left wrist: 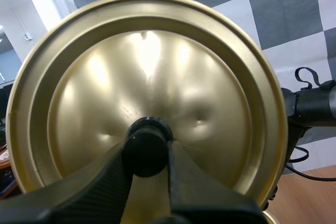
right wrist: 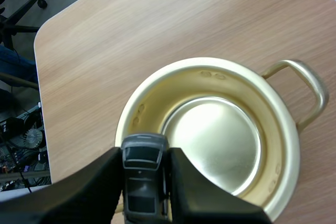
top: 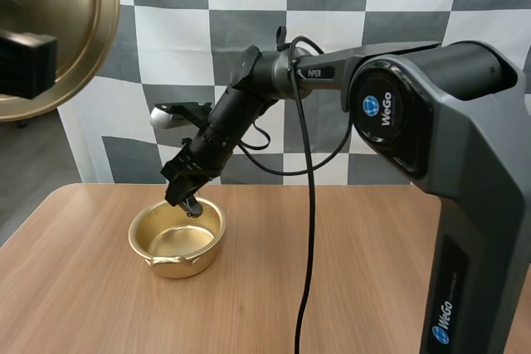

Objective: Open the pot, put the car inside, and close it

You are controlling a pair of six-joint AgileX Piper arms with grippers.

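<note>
Round gold metal pot [top: 178,264] stands open below the small grey car [right wrist: 142,174] pinched in our right fingers [right wrist: 92,190]; our left fingers [left wrist: 102,184] grip the gold lid [left wrist: 157,72] by its knob [left wrist: 148,150]

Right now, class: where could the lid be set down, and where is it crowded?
Bare table between the pot and the right arm's base, and left of the pot. Crowded over the pot, where the right gripper holds the car.

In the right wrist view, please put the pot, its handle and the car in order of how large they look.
1. The pot: largest by far.
2. The car and the pot handle: these look about alike. The car, pinched in the right gripper, is nearer the camera, so I do not rank them.
</note>
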